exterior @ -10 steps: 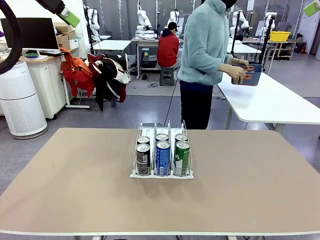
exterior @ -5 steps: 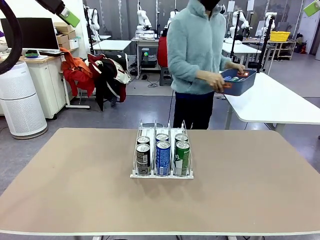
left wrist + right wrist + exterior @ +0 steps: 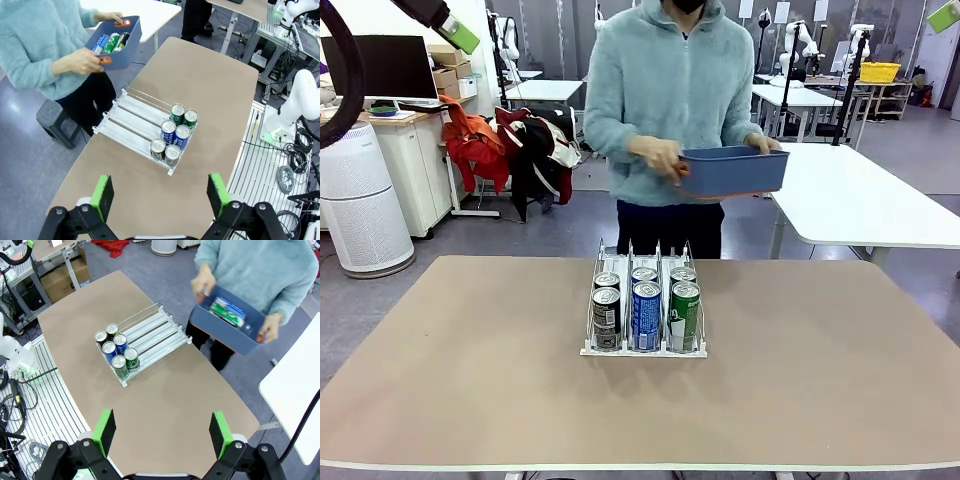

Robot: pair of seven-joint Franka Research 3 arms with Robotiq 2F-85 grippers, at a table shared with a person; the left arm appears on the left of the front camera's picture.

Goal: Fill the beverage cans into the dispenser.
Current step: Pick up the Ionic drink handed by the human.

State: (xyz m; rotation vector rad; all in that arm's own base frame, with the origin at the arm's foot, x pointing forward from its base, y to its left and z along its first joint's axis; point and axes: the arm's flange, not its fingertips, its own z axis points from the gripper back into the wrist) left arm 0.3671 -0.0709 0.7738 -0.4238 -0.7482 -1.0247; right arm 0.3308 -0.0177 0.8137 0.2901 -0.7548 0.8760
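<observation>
The dispenser stands mid-table with several beverage cans at its low front end: dark ones in the left lane, blue in the middle, green on the right. From the wrist views the dispenser has bare lanes behind the cans. More cans lie in a blue bin that a person holds at the far edge. My left gripper and right gripper hang high above the table, both open with nothing between the fingers.
The tan table stretches bare to either side of the rack. A white table stands behind at the right. My left gripper's green pad shows at the top left corner, the right one's pad at the top right.
The person has turned from the white table and stepped to my table's far edge, carrying the blue bin. Both arms and the rack's cans stayed still.
</observation>
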